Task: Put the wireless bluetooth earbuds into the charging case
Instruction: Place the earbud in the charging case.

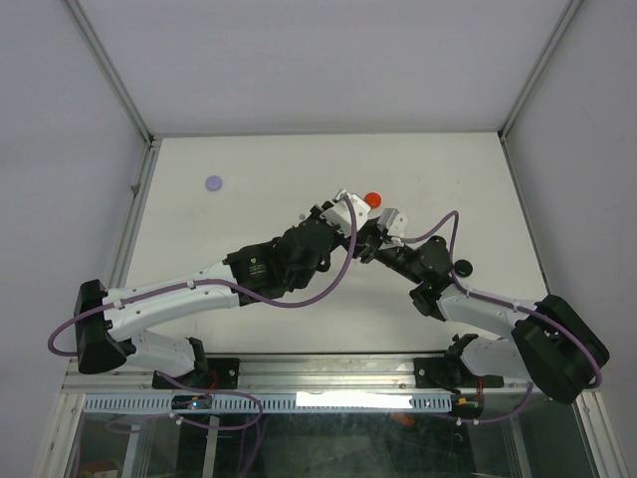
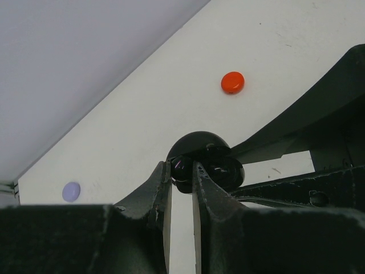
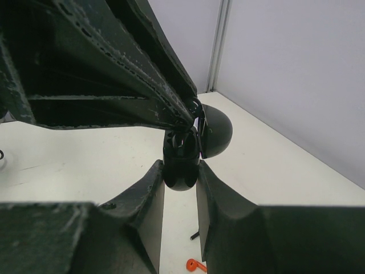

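On the matte white worktop (image 1: 249, 164), a flat lavender case (image 1: 213, 183) lay at far left. The left claw (image 2: 181, 169) was pinched shut on a glossy black earbud (image 2: 183, 165) at the mouth of the black charging case (image 2: 199, 142), a smooth rounded shell with its domed lid open. The right claw (image 3: 181, 168) clamped the shell's base. Recommended: align the bud with its socket, press lightly, release only once seated. A red case (image 1: 373, 198) lay beyond, and a red earbud (image 3: 197, 264) lay loose.

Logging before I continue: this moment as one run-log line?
left gripper: shut on black earbud | right gripper: shut on black charging case, lid open | red earbud: loose on table
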Controlling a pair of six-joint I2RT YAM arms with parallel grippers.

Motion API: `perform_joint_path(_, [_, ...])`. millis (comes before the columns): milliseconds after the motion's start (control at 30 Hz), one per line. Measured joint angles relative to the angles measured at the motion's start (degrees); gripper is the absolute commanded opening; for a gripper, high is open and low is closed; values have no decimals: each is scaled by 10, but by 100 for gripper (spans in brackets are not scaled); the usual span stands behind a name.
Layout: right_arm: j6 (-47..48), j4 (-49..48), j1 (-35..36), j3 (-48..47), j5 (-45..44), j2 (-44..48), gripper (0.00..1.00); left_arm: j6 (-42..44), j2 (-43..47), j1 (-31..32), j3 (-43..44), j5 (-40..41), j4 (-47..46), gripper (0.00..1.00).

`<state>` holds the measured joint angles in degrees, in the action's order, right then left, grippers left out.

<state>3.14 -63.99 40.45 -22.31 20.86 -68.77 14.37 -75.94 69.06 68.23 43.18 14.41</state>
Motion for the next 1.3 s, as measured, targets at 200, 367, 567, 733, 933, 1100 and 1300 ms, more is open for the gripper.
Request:
perform_joint_path(200, [0,2,0,0,4,0,0,-6,1,0,1,-3,7,23])
perform_joint_path(367, [0,2,0,0,4,0,0,-19,11,0,1,-19,10,27])
perform_joint_path(567, [0,0,0,0,4,1,0,-35,20,8,1,-47,10,29])
perform_joint_path(733, [0,-1,1,0,4,2,0,-44,20,11,1,-59,10,30])
perform_joint_path(933, [-1,-1,1,0,4,2,0,-55,20,11,1,-46,10,37])
perform_joint_path(1100, [-1,-1,1,0,4,3,0,-86,28,11,6,-33,21,43])
perform_joint_path(1300, [-1,-1,1,0,1,3,0,-145,71,8,26,-34,42,50])
